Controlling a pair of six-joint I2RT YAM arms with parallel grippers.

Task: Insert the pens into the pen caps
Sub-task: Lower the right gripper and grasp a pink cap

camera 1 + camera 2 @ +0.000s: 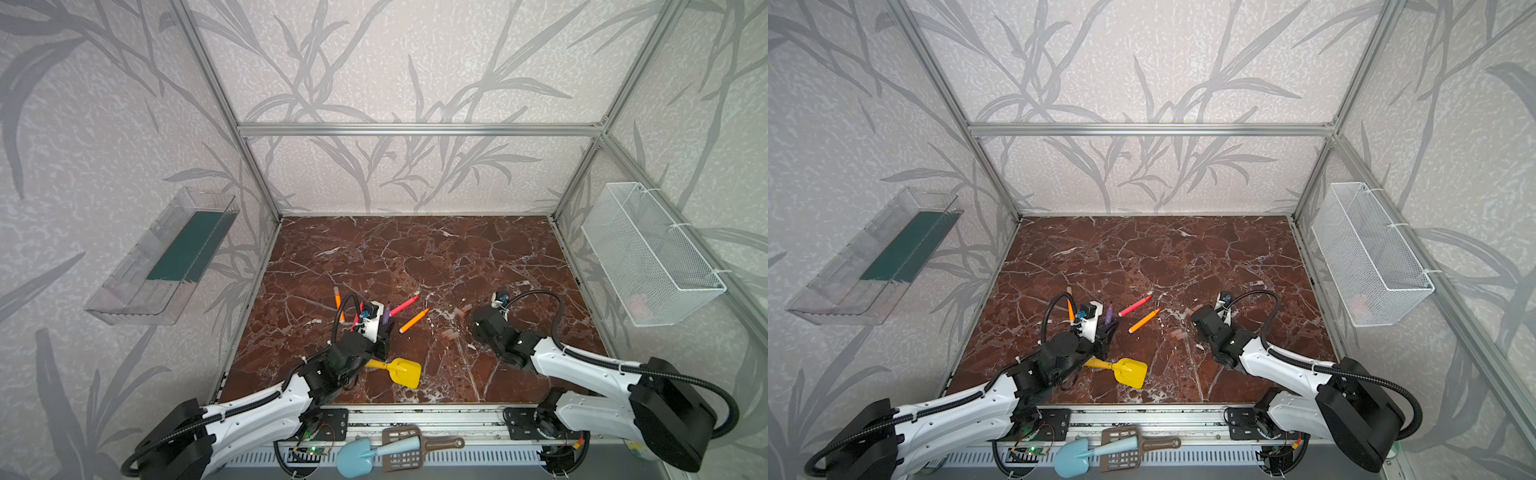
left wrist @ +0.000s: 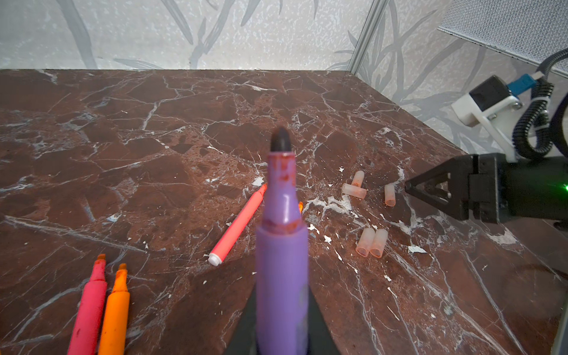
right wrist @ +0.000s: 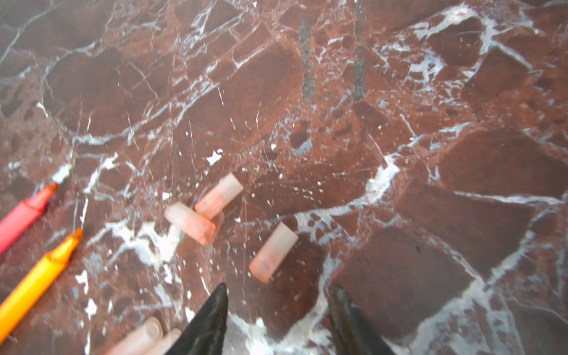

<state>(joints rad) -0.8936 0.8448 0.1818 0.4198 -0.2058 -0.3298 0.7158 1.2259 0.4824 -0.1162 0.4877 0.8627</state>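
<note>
My left gripper (image 2: 282,295) is shut on the purple pen (image 2: 282,246), whose dark tip points away over the table; in both top views it shows as the purple pen (image 1: 386,314) (image 1: 1108,314). A red-pink pen (image 1: 404,305) and an orange pen (image 1: 413,321) lie just right of it. Another red-pink pen (image 2: 89,307) and orange pen (image 2: 115,310) lie side by side near the left arm. Several pale pen caps (image 3: 273,252) (image 3: 190,223) (image 2: 365,242) lie loose on the marble. My right gripper (image 3: 280,292) hangs open just short of the nearest cap, holding nothing.
A yellow toy shovel (image 1: 401,371) lies beside the left arm. A blue shovel (image 1: 357,457) and a brown scoop (image 1: 405,453) rest on the front rail. A white mesh basket (image 1: 652,253) hangs on the right wall, a clear tray (image 1: 166,257) on the left wall.
</note>
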